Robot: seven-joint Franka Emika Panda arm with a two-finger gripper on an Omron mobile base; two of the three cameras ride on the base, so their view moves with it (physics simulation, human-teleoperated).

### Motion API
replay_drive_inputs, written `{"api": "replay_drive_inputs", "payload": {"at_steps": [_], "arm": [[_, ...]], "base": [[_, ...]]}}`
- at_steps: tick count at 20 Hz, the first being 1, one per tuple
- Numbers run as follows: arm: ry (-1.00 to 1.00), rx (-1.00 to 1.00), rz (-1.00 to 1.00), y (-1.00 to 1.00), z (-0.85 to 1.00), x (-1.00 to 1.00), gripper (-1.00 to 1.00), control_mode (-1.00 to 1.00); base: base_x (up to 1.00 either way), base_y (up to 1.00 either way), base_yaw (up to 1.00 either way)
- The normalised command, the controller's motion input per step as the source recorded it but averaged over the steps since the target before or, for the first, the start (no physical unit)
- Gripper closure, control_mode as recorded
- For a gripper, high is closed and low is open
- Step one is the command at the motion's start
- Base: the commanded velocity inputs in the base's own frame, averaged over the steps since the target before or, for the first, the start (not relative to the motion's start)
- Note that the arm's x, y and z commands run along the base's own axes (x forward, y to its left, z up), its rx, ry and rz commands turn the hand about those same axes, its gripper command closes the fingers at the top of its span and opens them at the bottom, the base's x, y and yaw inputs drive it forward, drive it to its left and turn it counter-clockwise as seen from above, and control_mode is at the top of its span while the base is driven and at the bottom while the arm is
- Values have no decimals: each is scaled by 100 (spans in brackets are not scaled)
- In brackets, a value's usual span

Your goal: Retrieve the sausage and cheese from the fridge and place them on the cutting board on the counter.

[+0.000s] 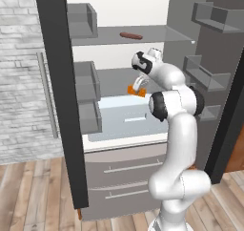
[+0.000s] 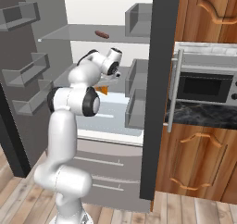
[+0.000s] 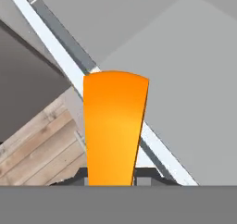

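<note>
The fridge (image 1: 128, 173) stands open with my arm reaching in over its middle shelf. My gripper (image 1: 138, 85) is shut on the cheese (image 1: 132, 90), a bright orange wedge low over that shelf. In the hand view the cheese (image 3: 115, 130) rises from between the two fingertips (image 3: 79, 176). From the right base camera the cheese (image 2: 103, 91) shows just under the gripper (image 2: 109, 82). The sausage (image 1: 131, 35), thin and reddish-brown, lies on the shelf above (image 2: 102, 34). A strip of the black counter (image 2: 203, 114) shows right of the fridge. The cutting board is out of view.
The open left door (image 1: 59, 106) with grey bins stands close to the arm, and the right door's bins (image 1: 205, 75) flank the other side. A microwave (image 2: 203, 86) sits above the counter, with brown cabinets (image 2: 194, 167) below. Wooden floor lies in front.
</note>
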Motion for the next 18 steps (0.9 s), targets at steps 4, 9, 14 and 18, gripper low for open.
{"api": "replay_drive_inputs", "payload": {"at_steps": [4,9,14,18], "arm": [[-1,0,0,16,3,-94,100,-100],[1,0,0,8,25,-78,100,-100],[-1,-3,0,0,30,-85,100,-100],[-3,0,-4,0,14,-94,100,-100]], "base": [[0,0,0],[0,0,0],[0,0,0],[0,0,0]]}}
